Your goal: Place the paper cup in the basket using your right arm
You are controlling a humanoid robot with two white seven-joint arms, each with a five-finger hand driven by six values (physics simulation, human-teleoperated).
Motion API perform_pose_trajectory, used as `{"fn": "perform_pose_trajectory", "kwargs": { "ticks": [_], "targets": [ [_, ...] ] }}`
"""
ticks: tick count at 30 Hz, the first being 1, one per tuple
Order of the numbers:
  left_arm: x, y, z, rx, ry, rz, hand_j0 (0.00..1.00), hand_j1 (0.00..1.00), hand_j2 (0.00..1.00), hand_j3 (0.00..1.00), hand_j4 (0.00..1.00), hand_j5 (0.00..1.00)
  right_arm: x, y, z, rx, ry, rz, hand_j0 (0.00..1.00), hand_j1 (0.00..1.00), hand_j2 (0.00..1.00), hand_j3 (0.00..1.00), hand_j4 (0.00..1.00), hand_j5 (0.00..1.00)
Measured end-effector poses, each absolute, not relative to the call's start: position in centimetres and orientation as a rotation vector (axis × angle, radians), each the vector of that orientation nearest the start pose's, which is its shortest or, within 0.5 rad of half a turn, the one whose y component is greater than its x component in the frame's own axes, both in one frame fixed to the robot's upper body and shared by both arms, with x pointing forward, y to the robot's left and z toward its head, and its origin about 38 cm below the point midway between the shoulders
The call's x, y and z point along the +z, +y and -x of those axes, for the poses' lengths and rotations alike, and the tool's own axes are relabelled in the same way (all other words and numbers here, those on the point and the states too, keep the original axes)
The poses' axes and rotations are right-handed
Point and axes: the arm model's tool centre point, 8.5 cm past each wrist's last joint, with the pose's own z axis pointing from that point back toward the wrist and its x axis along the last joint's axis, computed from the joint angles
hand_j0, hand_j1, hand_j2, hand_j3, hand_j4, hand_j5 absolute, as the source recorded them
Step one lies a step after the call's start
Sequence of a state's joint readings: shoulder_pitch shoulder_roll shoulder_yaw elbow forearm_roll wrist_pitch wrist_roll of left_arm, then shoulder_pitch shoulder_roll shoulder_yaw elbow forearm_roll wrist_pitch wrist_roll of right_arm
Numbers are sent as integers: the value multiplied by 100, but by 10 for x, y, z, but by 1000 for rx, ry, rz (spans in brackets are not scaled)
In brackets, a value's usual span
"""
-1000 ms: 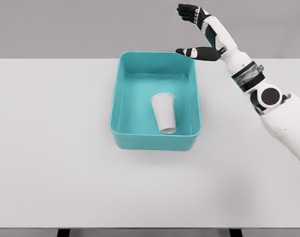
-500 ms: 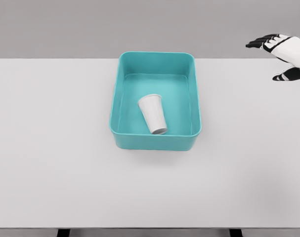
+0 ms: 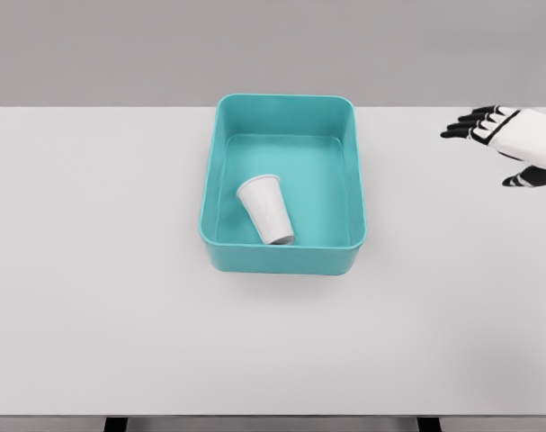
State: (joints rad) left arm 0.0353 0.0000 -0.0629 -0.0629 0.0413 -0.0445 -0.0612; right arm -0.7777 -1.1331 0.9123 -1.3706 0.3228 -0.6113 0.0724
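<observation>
Head view is showing my right hand [image 3: 511, 148] hovering at the right edge of the frame, fingers spread and holding nothing. I am seeing the paper cup [image 3: 266, 210] lying on its side inside the teal basket [image 3: 282, 262] at centre frame (well left of the hand), its long axis slanting toward lower right.

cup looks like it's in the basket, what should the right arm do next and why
Probably just draw the right hand back off the table edge to rest. The paper cup already lies on its side inside the teal basket, and the hand is open, empty and well off to the right, so nothing seems left to place.
</observation>
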Motion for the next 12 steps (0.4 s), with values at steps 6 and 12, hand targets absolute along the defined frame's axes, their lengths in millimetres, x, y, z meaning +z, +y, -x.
{"fn": "perform_pose_trajectory", "kwargs": {
  "ticks": [6, 12],
  "targets": [
    [-263, 265, -4, -27, -70, -22, 100, 100, 100, 100, 100, 100, 243, -406, -417, 1947, -1433, 630, 100, 100, 100, 100, 100, 100],
    [-263, 265, -1, -24, -65, -22, 100, 100, 100, 100, 100, 100, 237, -408, -414, 1949, -1420, 617, 100, 100, 100, 100, 100, 100]
  ]
}}
